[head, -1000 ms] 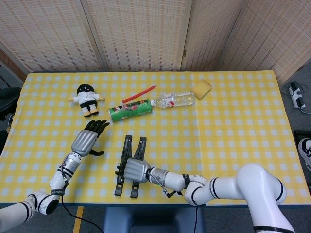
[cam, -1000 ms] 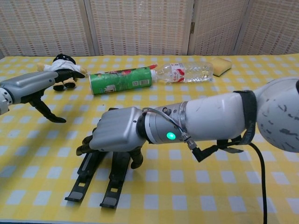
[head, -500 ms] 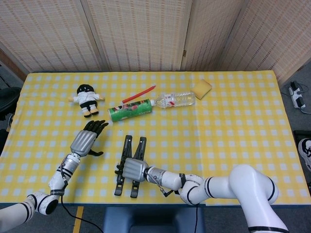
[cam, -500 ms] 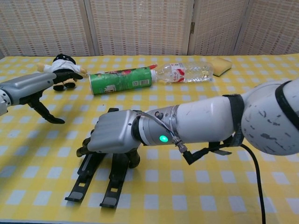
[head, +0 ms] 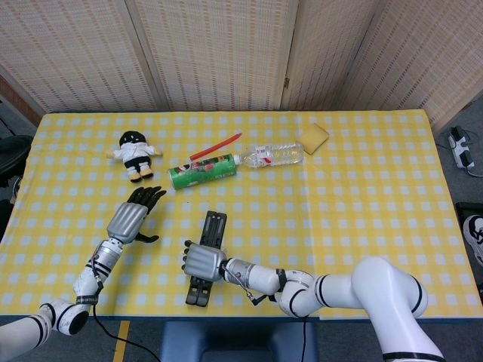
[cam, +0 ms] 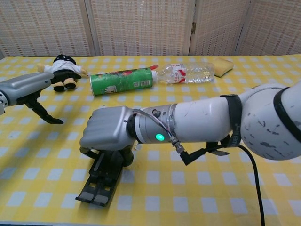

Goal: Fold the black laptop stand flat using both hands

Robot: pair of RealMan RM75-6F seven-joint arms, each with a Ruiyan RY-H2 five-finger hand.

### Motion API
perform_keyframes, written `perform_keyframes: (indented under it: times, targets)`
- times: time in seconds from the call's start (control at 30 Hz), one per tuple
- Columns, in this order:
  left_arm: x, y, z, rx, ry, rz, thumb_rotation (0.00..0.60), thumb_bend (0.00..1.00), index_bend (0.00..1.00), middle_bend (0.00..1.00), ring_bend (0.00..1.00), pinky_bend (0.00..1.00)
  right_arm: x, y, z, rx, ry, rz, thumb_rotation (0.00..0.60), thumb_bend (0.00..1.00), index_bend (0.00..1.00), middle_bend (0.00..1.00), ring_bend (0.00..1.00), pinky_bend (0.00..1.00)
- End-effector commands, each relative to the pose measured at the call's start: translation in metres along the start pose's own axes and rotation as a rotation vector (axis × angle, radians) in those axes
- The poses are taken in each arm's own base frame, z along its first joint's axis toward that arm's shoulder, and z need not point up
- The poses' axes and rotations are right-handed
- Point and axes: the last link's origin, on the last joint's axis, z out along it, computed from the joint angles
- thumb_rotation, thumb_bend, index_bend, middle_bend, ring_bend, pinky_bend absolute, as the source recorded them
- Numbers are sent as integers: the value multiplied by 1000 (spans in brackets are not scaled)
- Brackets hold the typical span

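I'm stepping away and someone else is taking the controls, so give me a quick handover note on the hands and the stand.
Right hand grips the black laptop stand at mid-length, near the table's front edge.
Left hand is open, hovering left of the stand and not touching it.
Done: the stand's two bars lie together, flat on the yellow checked table.
Left: check it is fully folded, release, and pull both hands back.
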Motion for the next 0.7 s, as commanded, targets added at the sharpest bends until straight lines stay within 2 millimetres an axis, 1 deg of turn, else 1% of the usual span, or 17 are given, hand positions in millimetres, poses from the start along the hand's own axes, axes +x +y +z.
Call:
perform_keyframes:
  times: [0.03,0.07,0.1,0.13,0.17,0.2,0.23,0.27,0.3,0.37,0.43,0.5,0.57,0.63,0.67,0.7]
  targets:
    - [1,1,0,-2,3,2,600,108,0,63,0,0,-2,1,-3,1,12,-6,600,258,659,524,362,217]
    - [2,2,0,-3,7,3,600,108,0,63,0,0,-2,1,-5,4,11,-10,600,258,648,513,358,217]
    - [3,2,0,-3,10,3,600,108,0,63,0,0,-3,2,-7,6,8,-12,600,258,603,479,340,214]
    - [5,2,-1,-2,16,3,600,108,0,63,0,0,-4,3,-9,5,3,-8,600,257,530,425,310,205]
    - [6,2,-1,-1,19,3,600,108,0,63,0,0,-5,4,-11,4,-3,-2,600,257,396,334,260,181]
    - [8,2,-1,1,22,2,600,108,0,63,0,0,-6,5,-13,0,-9,6,600,257,221,218,194,139]
    - [9,2,-1,2,25,1,600,108,0,63,0,0,-6,6,-16,-5,-12,19,600,258,98,134,148,102]
    - [11,2,-1,5,29,0,600,108,0,63,0,0,-5,7,-20,-14,-8,39,600,258,36,81,117,77]
    - [12,2,-1,7,32,-2,600,108,0,63,0,0,-5,8,-24,-23,-1,56,600,258,4,38,95,55]
    - [15,2,-2,12,39,-3,600,108,0,62,0,0,-5,11,-34,-55,21,94,600,258,0,4,78,39]
    - [18,1,-3,21,46,-1,600,110,0,62,0,0,-5,15,-46,-91,46,117,600,258,0,0,77,35]
    - [22,1,-7,31,63,-18,600,125,3,62,0,0,-5,20,-64,-146,82,142,600,257,0,3,82,36]
    - [27,-1,-12,41,76,-42,600,147,26,63,0,0,-6,26,-88,-219,119,173,600,257,0,36,109,38]
    - [32,-5,-18,55,88,-41,600,159,55,62,0,0,-9,31,-113,-293,150,199,600,258,0,104,148,45]
    - [36,-9,-22,67,101,-33,600,163,67,63,0,0,-12,34,-132,-347,161,216,600,257,0,123,157,48]
    - [39,-12,-26,76,112,-23,600,166,74,64,0,0,-15,37,-147,-389,168,229,600,257,0,144,168,52]
